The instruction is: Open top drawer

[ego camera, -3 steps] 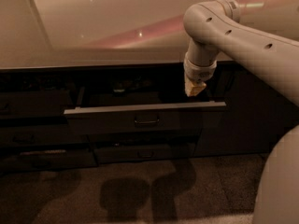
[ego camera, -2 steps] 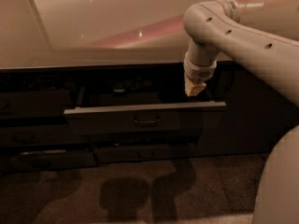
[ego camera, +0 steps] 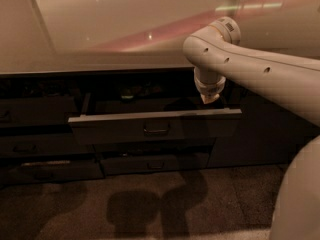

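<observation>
Item: top drawer (ego camera: pixel 110 129).
Status: stands partly pulled out. Opening judged largely done, with perhaps a little more travel left.
Location: top edge just below the pincer (ego camera: pixel 210 98), front running mostly to its left.
Look: wide dark grey front, pale top edge, small central loop pull (ego camera: pixel 156 128) down-left of the pincer.
Pincer grip: cannot tell.

Dim warm light leaves pink glare on the countertop (ego camera: pixel 100 39) and floor (ego camera: pixel 240 199) shadows below the gripper (ego camera: pixel 210 98) above the top drawer (ego camera: pixel 115 127).
</observation>
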Controlling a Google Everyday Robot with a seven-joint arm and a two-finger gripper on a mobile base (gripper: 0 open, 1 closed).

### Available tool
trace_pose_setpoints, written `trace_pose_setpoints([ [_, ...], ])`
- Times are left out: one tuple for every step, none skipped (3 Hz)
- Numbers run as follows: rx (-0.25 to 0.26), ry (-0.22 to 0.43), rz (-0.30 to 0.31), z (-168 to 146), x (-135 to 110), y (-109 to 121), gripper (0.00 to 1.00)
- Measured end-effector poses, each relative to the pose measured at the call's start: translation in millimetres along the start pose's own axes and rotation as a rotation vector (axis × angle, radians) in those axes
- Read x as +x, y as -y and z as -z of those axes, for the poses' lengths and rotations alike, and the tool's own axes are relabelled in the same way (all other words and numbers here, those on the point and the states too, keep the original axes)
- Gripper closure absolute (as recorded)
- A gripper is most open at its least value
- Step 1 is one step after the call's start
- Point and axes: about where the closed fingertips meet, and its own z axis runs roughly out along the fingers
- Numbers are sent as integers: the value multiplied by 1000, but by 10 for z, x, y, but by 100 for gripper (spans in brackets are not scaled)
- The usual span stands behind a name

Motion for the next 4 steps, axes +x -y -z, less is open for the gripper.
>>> trace_pose_setpoints([
  [0,0,0,-1,-1,0,100],
  [-52,62,-3,-126,47,27,100],
  [-101,176,24,-258,15,123,100],
  [-102,175,24,-265,16,117,100],
])
